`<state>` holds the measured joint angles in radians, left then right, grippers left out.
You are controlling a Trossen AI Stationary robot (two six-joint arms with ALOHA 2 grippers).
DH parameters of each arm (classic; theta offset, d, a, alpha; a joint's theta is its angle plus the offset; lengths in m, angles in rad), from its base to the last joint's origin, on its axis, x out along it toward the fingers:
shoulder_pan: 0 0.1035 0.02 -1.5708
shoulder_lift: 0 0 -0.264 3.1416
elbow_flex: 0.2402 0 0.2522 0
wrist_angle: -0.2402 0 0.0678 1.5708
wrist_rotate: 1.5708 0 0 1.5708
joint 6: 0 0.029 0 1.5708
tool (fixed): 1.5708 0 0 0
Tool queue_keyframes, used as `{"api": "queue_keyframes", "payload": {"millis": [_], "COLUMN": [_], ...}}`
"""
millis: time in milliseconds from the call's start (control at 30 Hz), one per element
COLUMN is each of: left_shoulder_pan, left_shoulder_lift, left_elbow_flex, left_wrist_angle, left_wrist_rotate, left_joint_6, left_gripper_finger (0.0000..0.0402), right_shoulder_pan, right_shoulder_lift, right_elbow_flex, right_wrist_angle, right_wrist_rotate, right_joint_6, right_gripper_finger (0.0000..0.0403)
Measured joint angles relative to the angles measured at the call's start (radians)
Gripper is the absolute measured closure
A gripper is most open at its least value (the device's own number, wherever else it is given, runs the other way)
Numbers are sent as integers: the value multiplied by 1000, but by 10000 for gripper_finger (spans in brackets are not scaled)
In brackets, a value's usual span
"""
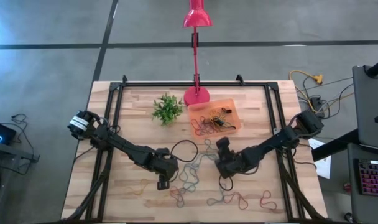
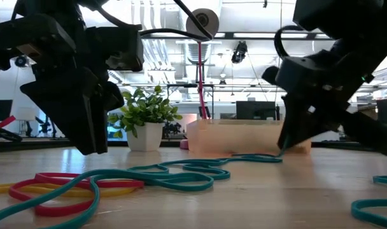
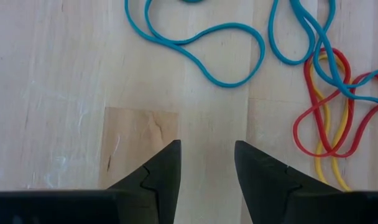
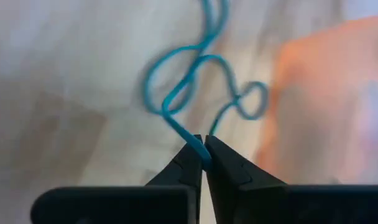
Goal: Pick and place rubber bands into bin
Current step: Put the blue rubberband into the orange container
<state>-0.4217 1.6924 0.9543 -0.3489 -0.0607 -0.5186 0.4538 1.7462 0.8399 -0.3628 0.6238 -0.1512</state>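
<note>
Loose rubber bands lie across the table's near middle: teal ones (image 1: pixel 190 174), a red and yellow cluster (image 3: pixel 329 118), and more inside the orange bin (image 1: pixel 234 104) at the far centre. My right gripper (image 1: pixel 221 148) is just on the near side of the bin (image 4: pixel 326 93) and is shut on a teal band (image 4: pixel 189 93). My left gripper (image 1: pixel 163 183) hangs open over bare wood (image 3: pixel 207 163). Teal loops (image 3: pixel 207 53) lie ahead of it and the red and yellow cluster lies off to one side. It touches nothing. My right gripper pinches one strand of the teal band (image 4: pixel 200 144) between the very tips of its two fingers. The fingers slant down from above (image 2: pixel 284 147). The pinched end is raised a little; the rest of the band (image 2: pixel 200 170) trails slack on the table.
A pink lamp base (image 1: pixel 196 96) and a small potted plant (image 1: pixel 167 109) stand just left of the bin. More bands lie near the near edge (image 1: pixel 239 200) and near left (image 1: pixel 136 188). Black frame rails run along both table sides.
</note>
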Motion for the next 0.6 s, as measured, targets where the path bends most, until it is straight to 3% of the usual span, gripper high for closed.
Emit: {"api": "queue_keyframes", "payload": {"millis": [600], "left_shoulder_pan": [1], "left_shoulder_lift": [0], "left_elbow_flex": [0], "left_wrist_angle": [44], "left_wrist_rotate": [0], "left_joint_6": [1], "left_gripper_finger": [268], "right_shoulder_pan": [-4], "right_shoulder_lift": [-5], "right_elbow_flex": [339], "right_wrist_angle": [-467], "right_wrist_rotate": [335], "right_joint_6": [13], "right_gripper_finger": [395]}}
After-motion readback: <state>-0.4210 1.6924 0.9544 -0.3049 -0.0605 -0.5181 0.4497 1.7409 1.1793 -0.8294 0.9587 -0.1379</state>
